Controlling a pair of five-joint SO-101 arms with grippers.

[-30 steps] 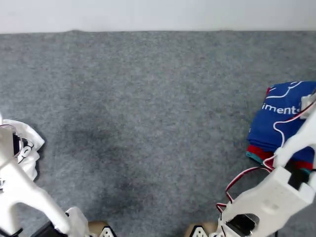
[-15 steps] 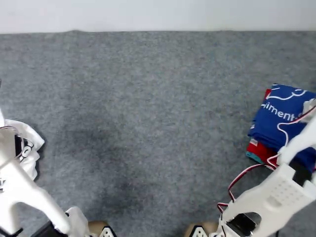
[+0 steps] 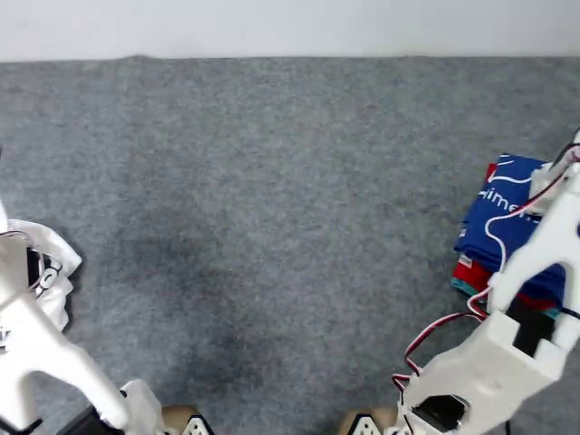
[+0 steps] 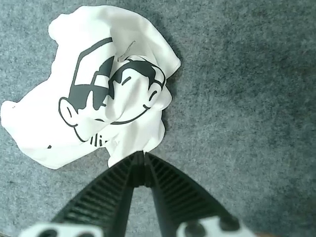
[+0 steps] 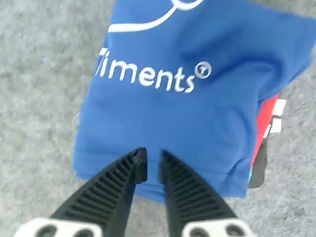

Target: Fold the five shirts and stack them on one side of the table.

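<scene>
Grey counter (image 3: 272,181) stretching wide, and both white arms are planted at its near edge: the right arm (image 3: 507,353) angles out toward the right edge, the left arm (image 3: 36,344) leans out over the left edge. Over at the right edge sits the stack (image 3: 507,240), folded and layered, with the blue shirt (image 5: 197,98) on top, a red shirt (image 3: 467,272) peeking out beneath it and a sliver of teal under that. Across at the left edge, well apart from the stack, the white shirt (image 4: 98,84) lies crumpled, its black cartoon print facing up. The right pincer (image 5: 150,165) hangs over the blue shirt's folded edge, fingers spread by a narrow gap. The left pincer (image 4: 143,165) is pressed together, tips well above the white shirt's hem; no cloth is caught between them.
</scene>
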